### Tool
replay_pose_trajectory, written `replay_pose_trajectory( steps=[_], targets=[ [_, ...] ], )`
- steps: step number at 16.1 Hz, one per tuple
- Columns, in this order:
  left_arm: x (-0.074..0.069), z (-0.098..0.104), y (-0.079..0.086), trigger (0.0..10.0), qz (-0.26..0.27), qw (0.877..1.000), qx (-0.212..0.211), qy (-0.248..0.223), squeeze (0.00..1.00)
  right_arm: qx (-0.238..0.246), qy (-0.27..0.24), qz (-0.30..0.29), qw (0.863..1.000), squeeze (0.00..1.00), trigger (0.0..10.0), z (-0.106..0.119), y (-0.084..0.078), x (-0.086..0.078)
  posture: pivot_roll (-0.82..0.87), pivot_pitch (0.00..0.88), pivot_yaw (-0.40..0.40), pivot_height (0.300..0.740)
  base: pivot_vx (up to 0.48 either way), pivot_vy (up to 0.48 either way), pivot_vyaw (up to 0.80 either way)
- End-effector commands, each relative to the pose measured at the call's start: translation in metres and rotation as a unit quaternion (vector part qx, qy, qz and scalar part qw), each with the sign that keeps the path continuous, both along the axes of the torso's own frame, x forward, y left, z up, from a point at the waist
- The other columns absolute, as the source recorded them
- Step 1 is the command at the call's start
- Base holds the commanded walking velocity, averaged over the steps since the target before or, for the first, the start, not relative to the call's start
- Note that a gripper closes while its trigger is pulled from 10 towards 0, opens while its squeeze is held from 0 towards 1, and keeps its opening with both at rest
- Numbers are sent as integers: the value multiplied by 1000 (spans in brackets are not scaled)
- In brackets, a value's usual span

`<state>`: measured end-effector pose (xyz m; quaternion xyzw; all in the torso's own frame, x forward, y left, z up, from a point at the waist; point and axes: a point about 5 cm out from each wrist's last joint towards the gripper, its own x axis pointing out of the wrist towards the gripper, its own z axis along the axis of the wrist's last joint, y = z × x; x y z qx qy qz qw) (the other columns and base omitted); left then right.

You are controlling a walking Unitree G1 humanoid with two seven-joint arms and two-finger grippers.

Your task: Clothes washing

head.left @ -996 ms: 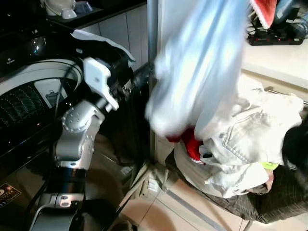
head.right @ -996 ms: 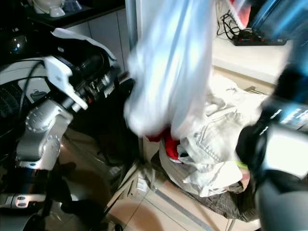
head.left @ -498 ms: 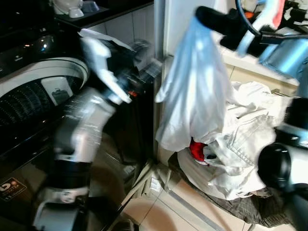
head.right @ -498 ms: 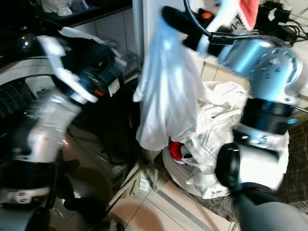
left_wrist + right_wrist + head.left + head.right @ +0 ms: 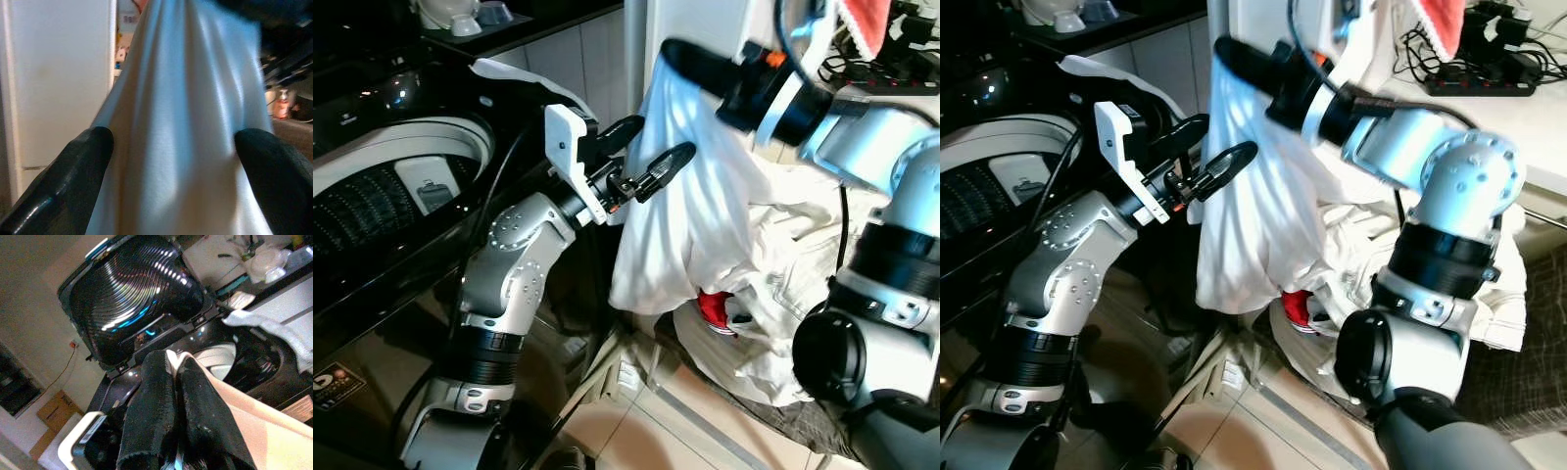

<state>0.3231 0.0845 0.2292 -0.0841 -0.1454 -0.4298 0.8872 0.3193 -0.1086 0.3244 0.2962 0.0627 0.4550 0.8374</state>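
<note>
White shirt (image 5: 690,206) hangs pinched in raised right gripper (image 5: 677,59); left gripper (image 5: 651,157) reaches, fingers spread.

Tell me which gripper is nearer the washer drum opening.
Left. The left gripper reaches from beside the washer drum opening toward the hanging white garment; the right gripper holds it farther away.

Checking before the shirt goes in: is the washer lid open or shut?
Open. The lid stands raised behind the washer's drum, whose ribbed inside shows.
</note>
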Motion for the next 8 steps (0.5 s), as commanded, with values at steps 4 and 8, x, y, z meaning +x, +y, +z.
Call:
replay_pose_trajectory(
  steps=[4,8],
  targets=[
    [7,1,-9,10000,33,999,27,-16,0,6,-4,23,1000,0,0,0,8,-12,-21,0,27,740,0,0,0],
    [4,0,-13,10000,6,1000,14,-13,0,9,3,19,1000,0,0,-1,8,-13,-23,0,30,740,0,0,0]
  ],
)
